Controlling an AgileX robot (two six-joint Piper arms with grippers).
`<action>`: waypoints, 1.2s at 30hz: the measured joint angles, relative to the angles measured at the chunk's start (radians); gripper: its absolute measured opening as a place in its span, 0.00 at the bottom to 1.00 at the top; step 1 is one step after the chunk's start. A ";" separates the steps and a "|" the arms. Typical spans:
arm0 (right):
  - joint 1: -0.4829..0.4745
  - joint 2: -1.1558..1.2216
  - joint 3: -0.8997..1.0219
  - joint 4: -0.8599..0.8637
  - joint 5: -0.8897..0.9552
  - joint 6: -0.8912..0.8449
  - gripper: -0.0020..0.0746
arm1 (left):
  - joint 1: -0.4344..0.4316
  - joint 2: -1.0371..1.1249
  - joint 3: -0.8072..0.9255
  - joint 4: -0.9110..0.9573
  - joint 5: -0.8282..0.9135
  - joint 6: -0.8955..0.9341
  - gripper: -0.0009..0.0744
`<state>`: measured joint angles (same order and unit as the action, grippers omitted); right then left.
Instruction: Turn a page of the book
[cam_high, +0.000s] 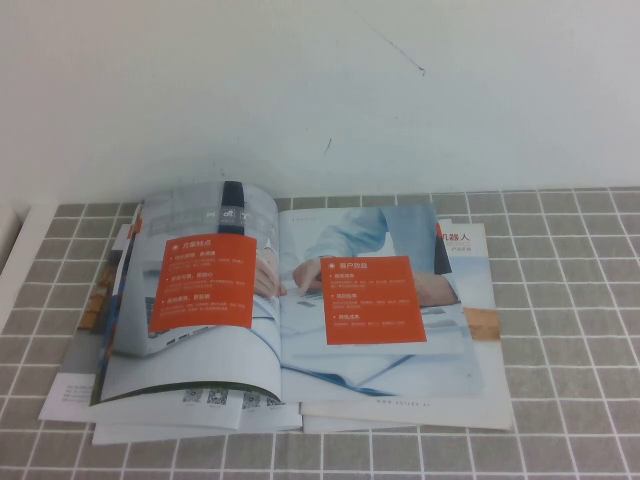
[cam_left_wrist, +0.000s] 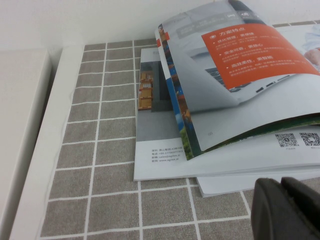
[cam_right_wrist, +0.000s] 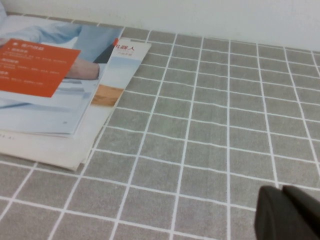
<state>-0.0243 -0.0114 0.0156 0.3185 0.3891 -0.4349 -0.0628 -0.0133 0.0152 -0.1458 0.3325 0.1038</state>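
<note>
The book (cam_high: 200, 330) lies open on the grey tiled table. Its left side, with a laptop photo and an orange panel, bows upward; it also shows in the left wrist view (cam_left_wrist: 240, 60). The page (cam_high: 380, 300) with the blue-shirted person and an orange panel lies flat on the right; it also shows in the right wrist view (cam_right_wrist: 40, 67). Neither gripper shows in the high view. My left gripper (cam_left_wrist: 282, 186) is shut and empty, low over the table near the book's front left corner. My right gripper (cam_right_wrist: 281, 189) is shut and empty, over bare tiles well right of the book.
A brochure with a red Chinese title (cam_high: 465, 240) lies under the book's right side. White sheets with QR codes (cam_high: 215, 400) stick out under its front left. A white ledge (cam_left_wrist: 25, 125) borders the table's left edge, and a white wall stands behind.
</note>
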 joint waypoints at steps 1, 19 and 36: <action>0.000 0.000 0.000 0.005 0.000 0.000 0.02 | 0.000 0.000 0.000 0.000 0.000 0.000 0.01; 0.000 0.000 0.013 0.068 -0.095 0.000 0.02 | 0.000 0.000 0.006 -0.004 -0.068 0.000 0.01; 0.000 0.000 0.013 0.105 -0.584 0.000 0.02 | 0.000 0.000 0.008 -0.167 -0.707 0.000 0.01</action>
<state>-0.0243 -0.0114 0.0281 0.4233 -0.1951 -0.4349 -0.0628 -0.0133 0.0227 -0.3129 -0.3745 0.1038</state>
